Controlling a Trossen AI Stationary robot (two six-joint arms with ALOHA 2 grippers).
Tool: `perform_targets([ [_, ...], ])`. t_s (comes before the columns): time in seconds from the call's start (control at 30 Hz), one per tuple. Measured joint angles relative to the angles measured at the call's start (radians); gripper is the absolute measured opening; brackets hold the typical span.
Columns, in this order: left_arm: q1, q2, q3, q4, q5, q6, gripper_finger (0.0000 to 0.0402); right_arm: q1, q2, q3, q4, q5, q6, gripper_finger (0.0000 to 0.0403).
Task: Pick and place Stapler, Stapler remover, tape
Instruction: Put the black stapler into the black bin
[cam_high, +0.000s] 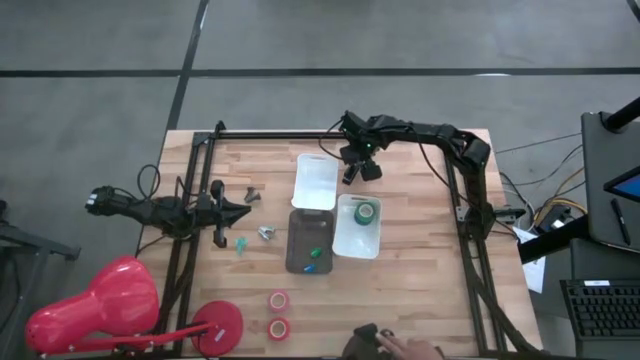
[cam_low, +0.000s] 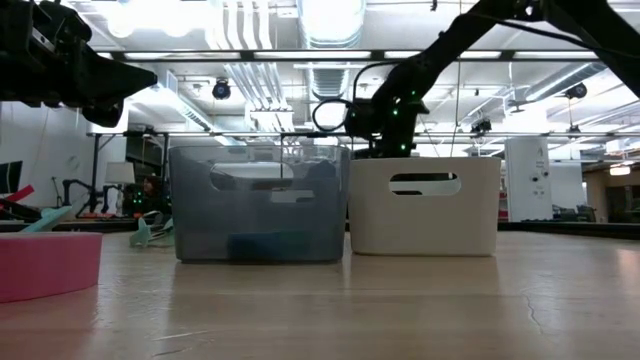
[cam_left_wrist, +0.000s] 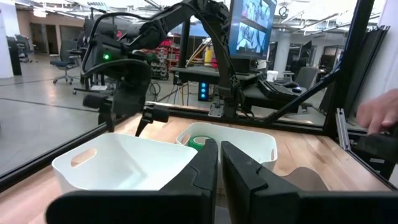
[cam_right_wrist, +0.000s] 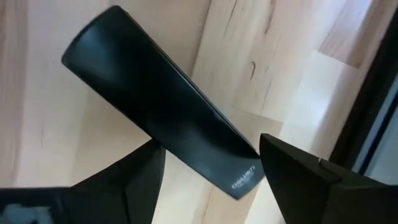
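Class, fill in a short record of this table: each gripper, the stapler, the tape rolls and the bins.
Left gripper: shut, empty, at the table's left side.
Right gripper: open, fingers either side of the black stapler.
Green tape: inside the white bin.
Red tape: two rolls on bare wood, outside any bin.
Grey bin: beside the white bin, small items inside.

Right gripper (cam_high: 360, 167) hangs at the table's far side, fingers spread wide; left gripper (cam_high: 243, 208) waits raised at the left, fingers (cam_left_wrist: 249, 180) pressed nearly together
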Motion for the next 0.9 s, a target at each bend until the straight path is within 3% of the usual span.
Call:
perform_targets([
  [0.27,0.0,0.0,0.0,0.0,0.0,0.0,0.0023,0.002,0.006,0.0,-0.017,-0.003,0.03,0.0211],
  [0.53,0.0,0.0,0.0,0.0,0.0,0.0,0.0023,0.002,0.001,-0.001,-0.056,-0.003,0.071,0.0121],
  [0.9,0.0,0.0,0.0,0.0,0.0,0.0,0.0023,0.002,-0.119,0.001,-0.103,0.12,0.162,0.0116],
])
